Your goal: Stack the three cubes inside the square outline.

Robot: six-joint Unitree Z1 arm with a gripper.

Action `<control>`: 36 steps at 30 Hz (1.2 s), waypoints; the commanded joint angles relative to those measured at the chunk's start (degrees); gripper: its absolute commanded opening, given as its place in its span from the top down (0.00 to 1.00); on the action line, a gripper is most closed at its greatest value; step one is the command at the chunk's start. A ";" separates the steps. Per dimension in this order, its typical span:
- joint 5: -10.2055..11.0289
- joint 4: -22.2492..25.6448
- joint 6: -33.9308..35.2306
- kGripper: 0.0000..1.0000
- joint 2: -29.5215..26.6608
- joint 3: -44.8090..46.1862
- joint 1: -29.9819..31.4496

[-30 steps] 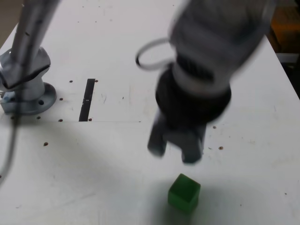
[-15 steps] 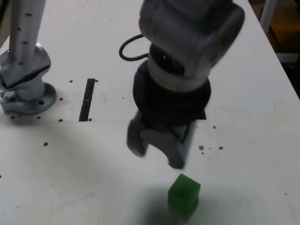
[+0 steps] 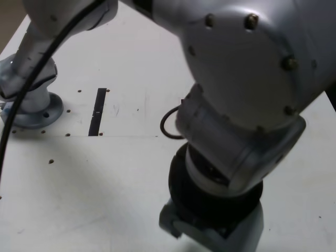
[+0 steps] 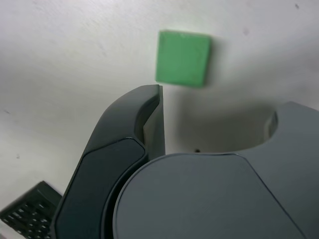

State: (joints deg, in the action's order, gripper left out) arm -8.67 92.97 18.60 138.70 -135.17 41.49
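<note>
The white tabletop [image 3: 131, 68] was partly blocked by the arm's grey housing [image 3: 252, 79], which filled the exterior view's right and near side. A black tape strip [image 3: 97, 111] lay far left, beside the arm's base [image 3: 31, 107]. The gripper [image 4: 214, 117] hung above the tabletop, jaws apart, the green cube [image 4: 182, 59] just beyond them (hidden in the exterior view). Descending from there risked one jaw landing on the cube, tipping it.
</note>
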 commanded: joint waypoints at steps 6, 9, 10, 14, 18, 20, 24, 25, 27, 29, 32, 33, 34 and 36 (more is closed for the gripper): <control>0.71 0.99 -0.99 0.03 -1.11 5.43 -0.90; 1.00 0.99 -1.44 0.03 -1.40 6.43 -1.02; 1.02 0.99 -1.63 0.03 -1.32 6.59 -1.08; 0.90 0.97 -2.36 0.05 -0.49 6.81 -1.48; 0.50 0.91 -3.27 0.07 1.03 6.46 -1.95; 0.36 0.88 -3.65 0.09 1.70 6.15 -2.11; 0.32 0.82 -3.98 0.11 2.66 5.67 -2.29; 0.33 0.81 -4.00 0.11 2.82 5.64 -2.33; 0.35 0.81 -4.00 0.12 3.11 5.62 -2.42; 0.39 0.81 -3.97 0.14 3.30 5.59 -2.54; 0.23 0.81 -3.98 0.17 3.36 5.62 -2.70; 0.15 0.79 -4.02 0.18 3.40 5.54 -2.74; 0.05 0.76 -4.14 0.18 3.51 5.37 -2.79; 0.19 0.71 -4.48 0.22 3.91 5.05 -2.94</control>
State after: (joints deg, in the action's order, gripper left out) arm -8.59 92.94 14.26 142.17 -129.75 38.70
